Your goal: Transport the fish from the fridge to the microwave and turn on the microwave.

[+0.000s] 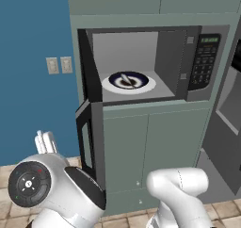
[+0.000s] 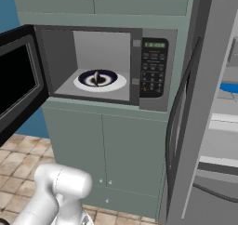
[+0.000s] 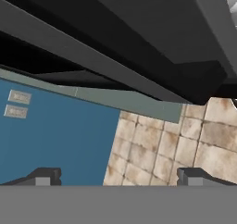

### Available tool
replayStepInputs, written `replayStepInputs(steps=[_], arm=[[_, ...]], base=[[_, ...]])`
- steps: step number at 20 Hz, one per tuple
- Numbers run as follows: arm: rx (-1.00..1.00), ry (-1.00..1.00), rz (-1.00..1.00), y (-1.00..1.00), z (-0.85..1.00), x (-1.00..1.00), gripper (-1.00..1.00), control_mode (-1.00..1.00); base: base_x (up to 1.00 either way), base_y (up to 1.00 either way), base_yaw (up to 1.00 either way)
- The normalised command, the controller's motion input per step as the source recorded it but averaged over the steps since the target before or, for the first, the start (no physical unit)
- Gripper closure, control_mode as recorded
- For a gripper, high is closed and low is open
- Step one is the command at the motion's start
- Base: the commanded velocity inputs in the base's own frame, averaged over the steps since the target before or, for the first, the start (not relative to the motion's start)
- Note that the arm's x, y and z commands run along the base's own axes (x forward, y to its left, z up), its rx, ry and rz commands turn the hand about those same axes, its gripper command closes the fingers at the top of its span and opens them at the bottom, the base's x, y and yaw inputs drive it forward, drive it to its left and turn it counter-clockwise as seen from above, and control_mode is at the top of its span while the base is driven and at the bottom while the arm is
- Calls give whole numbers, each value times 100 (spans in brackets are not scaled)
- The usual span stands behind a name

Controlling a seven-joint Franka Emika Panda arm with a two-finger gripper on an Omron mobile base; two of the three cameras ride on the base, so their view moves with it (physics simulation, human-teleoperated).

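Observation:
The microwave (image 1: 155, 64) (image 2: 111, 66) stands open, its door (image 1: 89, 137) (image 2: 16, 80) swung out to the left. On its white turntable plate (image 1: 147, 86) (image 2: 118, 85) lies a dark blue disc (image 1: 128, 79) with a small grey piece, the fish, on it. The fridge (image 2: 204, 103) is open at the right, and a bright blue lump lies on one of its shelves. My gripper (image 1: 45, 142) (image 3: 118, 177) is low and to the left of the microwave door, under its edge. It is open and holds nothing.
Green cabinet doors (image 1: 150, 147) run below the microwave, and more cabinets (image 2: 93, 1) sit above it. A blue wall with two switch plates (image 1: 59, 65) is at the left. The floor is tiled (image 3: 185, 144). The fridge door (image 1: 226, 128) crowds the right side.

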Motion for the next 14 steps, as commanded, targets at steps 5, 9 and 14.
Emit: replayStepInputs(steps=[5,9,14], arm=[[-2,0,-1,-1,-5,11,-100,-100],[-1,0,-1,-6,-2,3,-100,-100],[0,0,-1,-10,0,0,-100,-100]], base=[[0,0,0],[0,0,0],[0,0,0]])
